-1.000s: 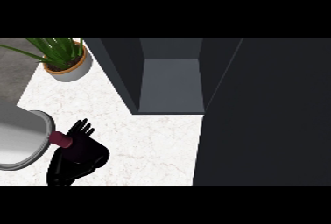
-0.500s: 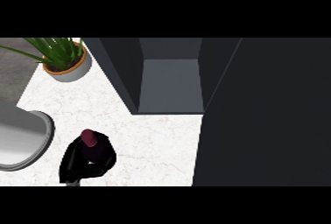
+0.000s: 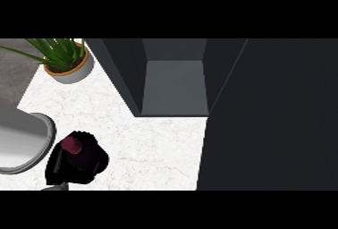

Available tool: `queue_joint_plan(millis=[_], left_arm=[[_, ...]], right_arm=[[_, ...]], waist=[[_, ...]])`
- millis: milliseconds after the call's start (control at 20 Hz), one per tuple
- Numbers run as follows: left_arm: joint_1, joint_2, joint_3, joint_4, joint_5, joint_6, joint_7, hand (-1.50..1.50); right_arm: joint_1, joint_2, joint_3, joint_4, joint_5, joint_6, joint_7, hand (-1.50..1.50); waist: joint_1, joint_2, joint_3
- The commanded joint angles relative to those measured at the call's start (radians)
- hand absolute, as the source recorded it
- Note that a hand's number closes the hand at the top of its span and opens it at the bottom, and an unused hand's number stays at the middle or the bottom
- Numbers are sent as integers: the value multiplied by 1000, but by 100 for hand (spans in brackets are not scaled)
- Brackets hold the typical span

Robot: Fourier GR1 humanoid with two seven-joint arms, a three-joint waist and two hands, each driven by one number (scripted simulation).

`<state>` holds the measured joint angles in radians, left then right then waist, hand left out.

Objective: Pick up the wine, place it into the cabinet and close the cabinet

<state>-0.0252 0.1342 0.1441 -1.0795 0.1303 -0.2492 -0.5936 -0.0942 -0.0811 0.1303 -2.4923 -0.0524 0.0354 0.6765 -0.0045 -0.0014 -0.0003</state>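
The wine bottle [image 3: 71, 145] shows only as a dark red top poking out of my left hand [image 3: 79, 162], low at the left over the white marble counter [image 3: 152, 143]. That hand's fingers are curled round the bottle and hide its body. The dark grey cabinet [image 3: 175, 85] stands open at the back middle, well up and right of the hand, with a bare grey inside. My right hand is out of view.
A large grey round dish [image 3: 20, 143] lies at the left edge, close beside the hand. A potted green plant [image 3: 66, 67] stands at the back left. A broad dark cabinet panel [image 3: 277, 116] fills the right side.
One second ago the hand's fingers stood open beside the bottle. They have since curled round it, and hand and bottle are still close beside the dish.
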Motion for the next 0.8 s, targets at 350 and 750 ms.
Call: queue_joint_plan(millis=[350,750], left_arm=[[27,0,16,-163,-1,32,-111,150],[45,-49,-76,-500,123,4,252,150]], right_arm=[[54,13,11,-136,-39,-3,40,-150],[106,26,-1,-70,-34,38,-69,-150]], waist=[[5,-2,1],[4,-2,1]])
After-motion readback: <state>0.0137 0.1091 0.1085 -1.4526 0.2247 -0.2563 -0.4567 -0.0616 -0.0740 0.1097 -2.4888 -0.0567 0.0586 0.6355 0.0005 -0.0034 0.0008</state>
